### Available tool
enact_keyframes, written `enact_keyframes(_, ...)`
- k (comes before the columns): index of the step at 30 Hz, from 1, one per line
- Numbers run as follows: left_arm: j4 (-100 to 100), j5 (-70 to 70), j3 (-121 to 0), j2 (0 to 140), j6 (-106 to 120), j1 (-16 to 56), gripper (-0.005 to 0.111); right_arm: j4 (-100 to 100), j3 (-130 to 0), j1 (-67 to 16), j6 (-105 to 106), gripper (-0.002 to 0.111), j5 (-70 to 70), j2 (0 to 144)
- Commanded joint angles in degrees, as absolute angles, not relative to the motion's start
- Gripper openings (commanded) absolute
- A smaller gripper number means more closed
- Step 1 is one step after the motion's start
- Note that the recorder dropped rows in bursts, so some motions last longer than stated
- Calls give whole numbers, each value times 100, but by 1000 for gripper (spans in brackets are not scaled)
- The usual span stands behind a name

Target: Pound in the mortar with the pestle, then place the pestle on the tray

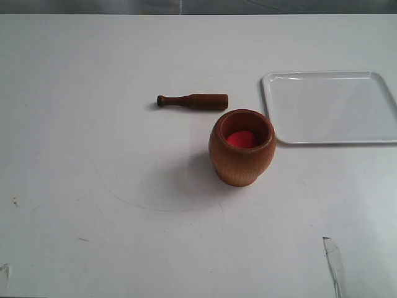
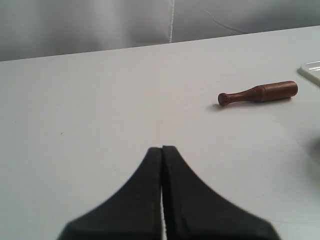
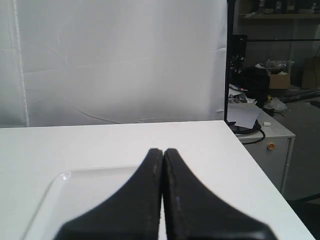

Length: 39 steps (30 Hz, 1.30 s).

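The light brown wooden mortar [image 1: 242,148] stands upright mid-table with a red ball [image 1: 242,139] inside it. Just behind it the dark brown pestle [image 1: 193,101] lies flat on the table, thick end toward the tray; it shows too in the left wrist view as the pestle [image 2: 258,93]. The white tray [image 1: 332,107] lies flat to the right of the mortar. My left gripper [image 2: 162,148] is shut and holds nothing, well short of the pestle. My right gripper [image 3: 163,150] is shut, holds nothing, and is short of the tray [image 3: 90,200]. Neither gripper appears in the exterior view.
The white table [image 1: 93,186] carries faint scratches. Its far edge meets a white curtain [image 3: 120,60]. Past the table's right edge stand a cabinet and clutter [image 3: 260,115]. A strip of tape [image 1: 333,261] lies near the front right.
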State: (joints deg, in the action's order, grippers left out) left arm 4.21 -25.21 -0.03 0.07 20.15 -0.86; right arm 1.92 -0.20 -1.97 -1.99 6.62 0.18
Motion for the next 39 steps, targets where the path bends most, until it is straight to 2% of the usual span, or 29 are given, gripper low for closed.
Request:
enact_keyframes(1,379,-2503,0,0,1968,-42,0,224,0,-165,-209,0,672,0)
enact_keyframes(29,379,-2503,0,0,1968,-42,0,-1200,0,-165,-221,0,30,0)
enact_keyframes(39,379,-2503,0,0,1968,-42,0,-1834,0,-165,-221,0,-1264,0)
